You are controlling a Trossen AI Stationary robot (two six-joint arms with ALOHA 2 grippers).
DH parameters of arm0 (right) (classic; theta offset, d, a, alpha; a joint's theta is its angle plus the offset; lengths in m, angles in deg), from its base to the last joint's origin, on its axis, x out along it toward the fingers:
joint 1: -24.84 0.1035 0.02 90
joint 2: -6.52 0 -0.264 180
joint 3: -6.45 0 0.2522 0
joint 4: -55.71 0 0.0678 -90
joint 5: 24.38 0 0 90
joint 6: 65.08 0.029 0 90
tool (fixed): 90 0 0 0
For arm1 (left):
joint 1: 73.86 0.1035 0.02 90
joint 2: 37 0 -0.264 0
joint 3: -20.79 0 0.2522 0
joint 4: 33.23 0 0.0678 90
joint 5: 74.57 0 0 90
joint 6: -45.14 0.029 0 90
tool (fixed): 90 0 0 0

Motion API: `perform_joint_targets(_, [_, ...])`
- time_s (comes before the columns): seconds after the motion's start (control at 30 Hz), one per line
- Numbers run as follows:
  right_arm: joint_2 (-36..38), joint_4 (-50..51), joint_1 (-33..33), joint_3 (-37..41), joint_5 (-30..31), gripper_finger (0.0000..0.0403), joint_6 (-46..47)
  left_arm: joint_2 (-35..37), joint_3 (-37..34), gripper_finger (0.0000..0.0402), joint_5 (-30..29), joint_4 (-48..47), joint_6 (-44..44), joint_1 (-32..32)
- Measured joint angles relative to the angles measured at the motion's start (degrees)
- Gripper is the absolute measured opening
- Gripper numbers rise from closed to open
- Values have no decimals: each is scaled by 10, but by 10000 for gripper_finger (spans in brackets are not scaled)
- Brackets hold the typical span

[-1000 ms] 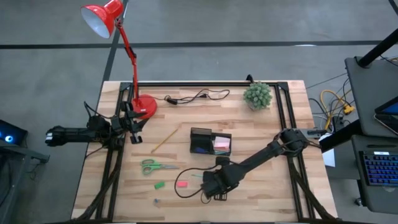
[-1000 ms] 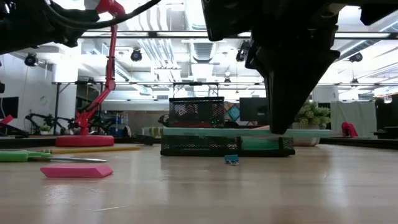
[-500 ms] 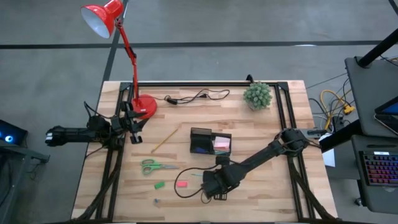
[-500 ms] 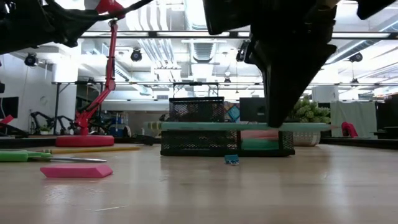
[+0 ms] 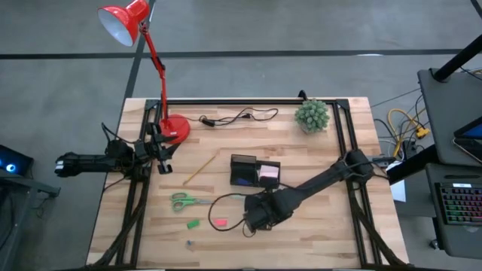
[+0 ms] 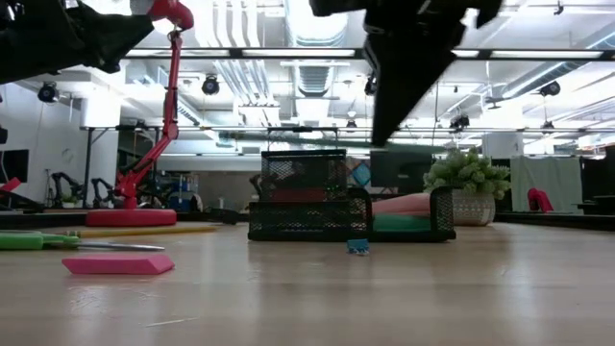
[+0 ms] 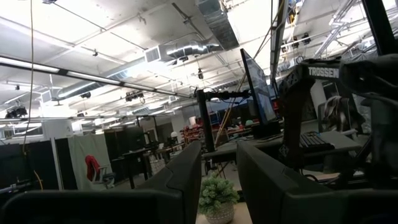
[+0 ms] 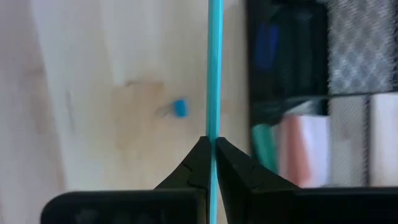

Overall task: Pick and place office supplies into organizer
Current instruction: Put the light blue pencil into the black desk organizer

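1. Since a second ago, the right arm has lifted and drawn closer to the organizer (image 5: 254, 172); from table height the teal pen that lay level in front of the tray is no longer in sight, and the arm's dark bulk sits higher.
2. Right gripper (image 8: 212, 144): its fingers (image 8: 194, 163) are clenched on the teal pen (image 8: 214, 68), which lies crosswise between them. Held partway along its length like this, its longer end points left along the tray's front, probably so it can be slid or dropped in lengthwise.
3. Seen from above, the right gripper (image 5: 260, 213) hangs just in front of the organizer, near the middle of the table (image 5: 331, 233).
4. Inside the black mesh organizer, the pink sticky-note pad (image 5: 268, 174) already fills one compartment; the darker compartment beside it looks like the likely place for the pen.
5. Unsorted on the table: green-handled scissors (image 5: 188, 201), a yellow pencil (image 5: 198, 172), a small green piece (image 5: 193, 223), a red piece (image 5: 220, 222) and a tiny blue piece (image 8: 180, 107).
6. Left gripper (image 5: 160, 153) waits at the table's left edge beside the red lamp (image 5: 175, 126), its fingers (image 7: 186, 177) parted and holding nothing.
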Motion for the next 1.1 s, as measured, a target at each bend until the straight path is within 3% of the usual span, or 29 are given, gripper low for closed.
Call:
perform_joint_targets(0.5, [78, 95, -75, 0, 34, 13, -45, 0, 0, 89, 0, -1, 0, 0])
perform_joint_targets(0.83, [113, 196, -112, 0, -3, 13, -76, 1, 0, 89, 0, 0, 0, 0])
perform_joint_targets(1.1, [106, 215, -138, 0, -17, 13, -103, 1, 0, 89, 0, 0, 0, 0])
